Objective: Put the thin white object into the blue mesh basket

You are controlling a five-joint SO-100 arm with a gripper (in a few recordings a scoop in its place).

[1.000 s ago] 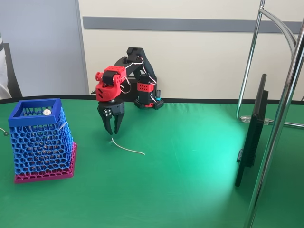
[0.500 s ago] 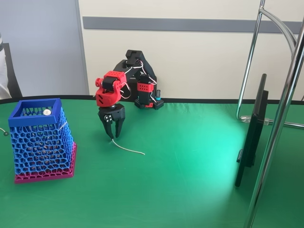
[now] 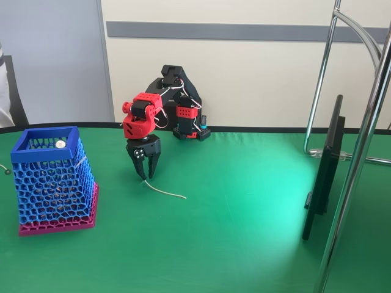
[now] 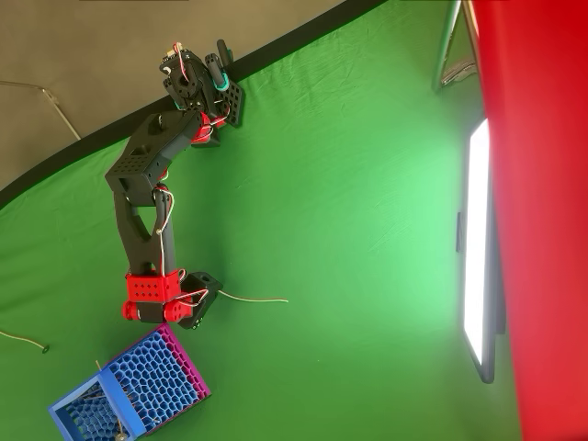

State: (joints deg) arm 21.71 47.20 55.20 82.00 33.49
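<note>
— Lying flat on the green cloth of the surface (image 3: 244, 232), what can be made out of the thin white object (image 3: 164, 191)?

— A slender, slightly curved whitish cord is seen, smooth and wire-like, stretched out on the matte green cover. In the fixed view its upper left end is met by the tips of the end effector (image 3: 144, 176); the rest runs down to the right, free of anything. In the overhead view the same cord (image 4: 254, 298) is shown running rightward from the end effector (image 4: 197, 315).

— How are the jaws held?

— The two tapered black fingers are pointed down and brought nearly together around the cord's end; a narrow gap is left between them, and whether the cord is actually pinched cannot be told. Above them a blocky red wrist housing with looped wires is carried on a black arm.

— And the blue mesh basket (image 3: 46, 141)?

— It is set well apart, to the left in the fixed view: a tall plastic form with web-like, irregular openwork walls, a solid square blue rim and a flat magenta base. A small white round thing (image 3: 60, 144) is seen at its rim. In the overhead view the basket (image 4: 99, 401) is placed just below the end effector, honeycomb walls visible.
</note>
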